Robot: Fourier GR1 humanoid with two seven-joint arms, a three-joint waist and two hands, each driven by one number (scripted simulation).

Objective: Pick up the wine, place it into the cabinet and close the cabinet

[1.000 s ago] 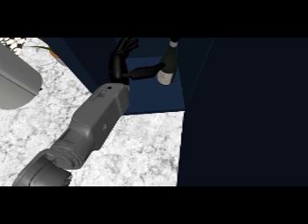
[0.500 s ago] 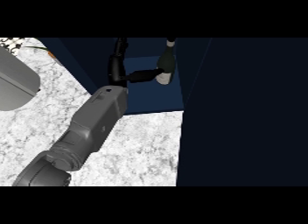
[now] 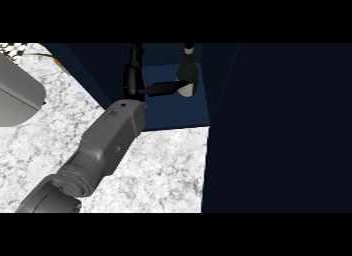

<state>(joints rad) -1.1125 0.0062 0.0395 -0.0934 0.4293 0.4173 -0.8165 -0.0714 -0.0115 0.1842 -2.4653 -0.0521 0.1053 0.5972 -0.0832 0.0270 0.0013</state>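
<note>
The wine bottle (image 3: pixel 187 75) is dark with a pale label and stands inside the open dark blue cabinet (image 3: pixel 171 112), neck toward the top of the head view. My left hand (image 3: pixel 135 82) is inside the cabinet just left of the bottle. Its fingers (image 3: pixel 135 57) point straight up, apart from the bottle, while the thumb (image 3: pixel 160 89) stretches sideways and its tip touches the label. The left forearm (image 3: pixel 109 140) runs up from the lower left. A grey object (image 3: pixel 9 92) shows at the upper left; the right arm is out of view.
The cabinet door (image 3: pixel 290 130) stands open as a large dark panel filling the right side. The marbled counter (image 3: pixel 160 170) lies in front of the cabinet. A small plant-like item (image 3: pixel 31 52) sits at the far upper left.
The left hand's fingers, pointing upward clear of the bottle a second ago, still do so. The bottle shifted slightly left and now stands nearly upright.
</note>
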